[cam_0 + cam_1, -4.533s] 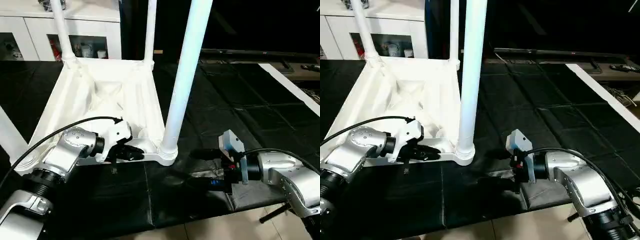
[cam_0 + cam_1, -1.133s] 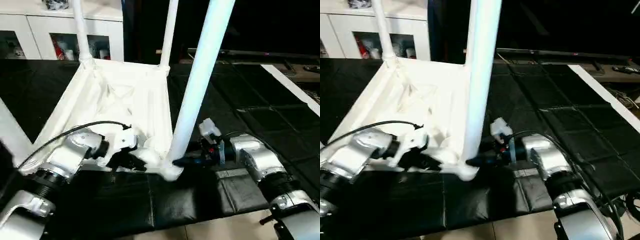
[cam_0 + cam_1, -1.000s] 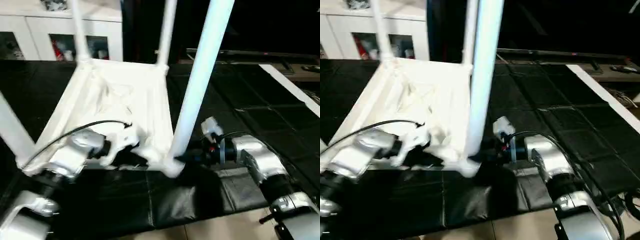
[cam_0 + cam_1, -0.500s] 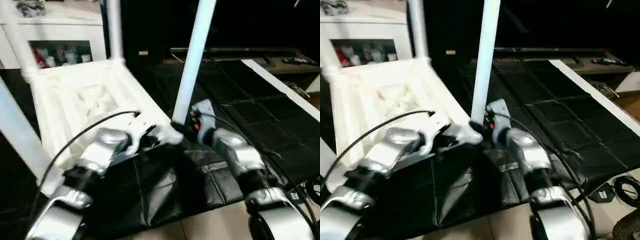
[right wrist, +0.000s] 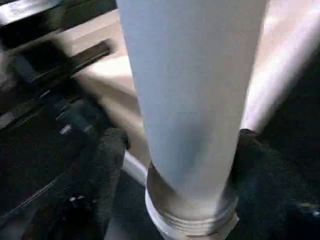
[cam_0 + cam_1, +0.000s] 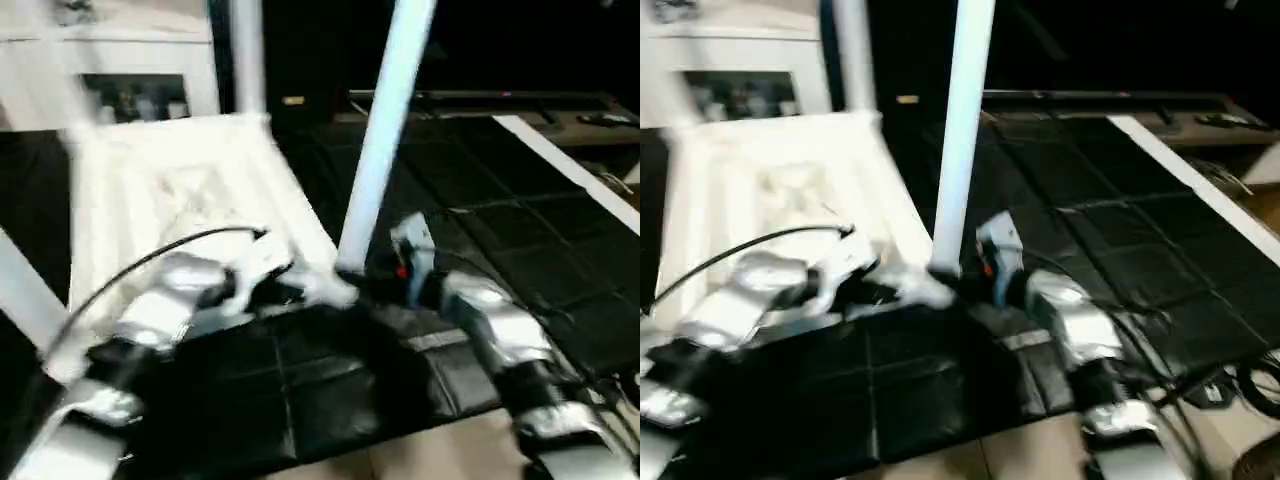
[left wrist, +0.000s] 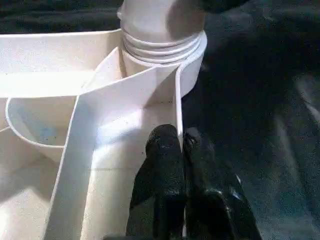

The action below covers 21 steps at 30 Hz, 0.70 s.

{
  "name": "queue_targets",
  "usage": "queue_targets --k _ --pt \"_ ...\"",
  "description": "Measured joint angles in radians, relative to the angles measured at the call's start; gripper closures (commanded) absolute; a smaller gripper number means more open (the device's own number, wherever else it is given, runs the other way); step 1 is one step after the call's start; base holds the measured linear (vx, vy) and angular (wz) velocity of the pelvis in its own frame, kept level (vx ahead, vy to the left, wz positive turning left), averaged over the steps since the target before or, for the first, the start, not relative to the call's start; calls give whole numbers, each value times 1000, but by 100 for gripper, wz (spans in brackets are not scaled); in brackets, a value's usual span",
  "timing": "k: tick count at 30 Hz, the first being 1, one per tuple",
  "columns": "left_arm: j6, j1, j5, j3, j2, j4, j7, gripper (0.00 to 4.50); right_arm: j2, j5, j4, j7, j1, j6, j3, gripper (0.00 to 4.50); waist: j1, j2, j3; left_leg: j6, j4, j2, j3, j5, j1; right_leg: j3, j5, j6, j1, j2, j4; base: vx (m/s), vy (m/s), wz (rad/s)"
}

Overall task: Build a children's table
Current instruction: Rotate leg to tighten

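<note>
The children's table lies upside down on the black cover, its ribbed top [image 6: 170,190] facing up and its legs standing upright. My left gripper [image 7: 180,142] is shut on the thin rim wall of the top, just beside the near corner socket [image 7: 160,45]. In that socket stands the near right leg [image 6: 385,130]. My right gripper [image 5: 182,150] reaches in from the right at this leg's base, and its black fingers [image 5: 112,150] stand open on either side of the leg. The left gripper [image 6: 300,290] and right gripper [image 6: 365,285] sit close together at that corner.
Another leg [image 6: 247,55] rises at the back corner and one more [image 6: 25,290] at the left. A white cabinet [image 6: 130,70] with glass doors stands behind. The black cover [image 6: 520,220] stretches to the right, with a white strip [image 6: 570,170] along its far right side.
My right gripper has come in from the right to the near leg's base. The view has swung and blurred. My left gripper still pinches the rim.
</note>
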Motion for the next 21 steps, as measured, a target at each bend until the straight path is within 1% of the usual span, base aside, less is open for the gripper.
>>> queue_targets --k 1,2,4,8,12,13,17,18,21 --pt "-15 0 -8 -8 14 0 -39 450 -24 1 -13 57 3 -8 20 79 8 0 0 0 0 0 0 0 0 0 0 0 0 0 0 0 0 0" --pt "-28 1 -13 -12 24 0 -65 450 -36 3 -18 99 3 -13 28 79 12 -1 0 0 0 0 0 0 0 0 0 0 0 0 0 0 0 0" --pt "-55 1 -13 -18 38 4 -105 450 -47 20 -21 173 2 -14 29 79 19 -1 0 0 0 0 0 0 -1 0 0 0 0 0 0 0 0 0" --pt "-96 0 -14 -23 49 18 -165 450 -87 36 -14 298 -2 -15 32 79 29 -1 0 0 1 0 1 0 -1 0 0 0 0 -1 0 0 0 0" --pt "-119 -4 -24 -38 63 24 -218 450 -121 37 19 402 -25 -25 65 79 34 -1 0 0 1 0 1 0 -1 0 0 0 0 -1 0 0 0 0" --pt "-121 -4 -27 -40 67 24 -230 450 -123 37 27 423 -30 -27 69 106 34 -1 0 0 1 0 1 0 -1 0 0 0 0 -1 0 0 0 0" --pt "-143 -7 -30 -51 76 28 -255 450 -121 27 83 458 -57 -57 89 120 34 -1 0 0 1 1 1 0 -1 0 0 0 0 -1 1 0 0 0" --pt "-146 -8 -30 -52 76 30 -256 450 -119 23 96 459 -58 -65 93 142 34 -1 0 0 1 1 1 0 -1 0 0 0 0 -1 1 0 0 0" --pt "-156 -11 -30 -54 79 35 -263 450 -108 18 128 459 -70 -82 93 156 32 -1 0 0 2 1 1 0 -1 0 0 0 0 -1 1 0 0 0"
